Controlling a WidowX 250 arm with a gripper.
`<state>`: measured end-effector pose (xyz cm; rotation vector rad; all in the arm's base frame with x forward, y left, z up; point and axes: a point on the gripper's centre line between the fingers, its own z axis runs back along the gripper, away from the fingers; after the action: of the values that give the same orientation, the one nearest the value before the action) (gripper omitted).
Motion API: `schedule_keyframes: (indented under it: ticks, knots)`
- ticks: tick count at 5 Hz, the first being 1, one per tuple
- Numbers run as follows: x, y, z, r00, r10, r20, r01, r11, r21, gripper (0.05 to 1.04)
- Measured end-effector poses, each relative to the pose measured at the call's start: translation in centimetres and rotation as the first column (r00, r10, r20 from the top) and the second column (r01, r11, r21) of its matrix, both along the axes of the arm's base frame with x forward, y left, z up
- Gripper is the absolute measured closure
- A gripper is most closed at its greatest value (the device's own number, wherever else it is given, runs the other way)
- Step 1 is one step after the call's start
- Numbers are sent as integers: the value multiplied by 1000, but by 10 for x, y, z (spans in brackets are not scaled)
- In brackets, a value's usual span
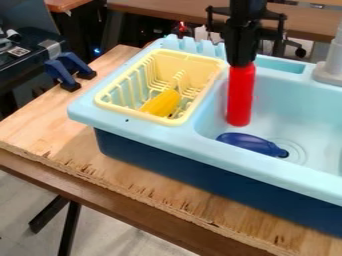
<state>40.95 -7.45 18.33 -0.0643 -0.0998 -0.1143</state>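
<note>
The black claw (241, 61) is closed around the top of a red tube (240, 97). The tube stands upright, inside the left part of the light blue sink (277, 100). The sink's left wall is near the tube, and so is the yellow rack (123, 111) past that wall. The bowl spreads wide to the right of the tube, so there is more room on that side. A dark blue toy (248, 143) lies on the sink floor, near the tube, close to the near wall and beside the round drain (297, 154). A yellow toy (161, 103) leans in the rack. A gray tap (330, 70) is at the far right edge.
</note>
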Motion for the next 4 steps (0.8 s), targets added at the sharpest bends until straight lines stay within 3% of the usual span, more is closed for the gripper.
schedule_keyframes:
  ticks: [1,2,3,4]
  knots:
    - [-17,-1,24,998,15,68,-17,999,38,943]
    - [-38,-8,47,992,-13,123,7,999,44,943]
    - [-60,-20,52,987,-66,146,59,997,52,943]
    - [-75,-36,46,972,-188,141,185,982,38,943]
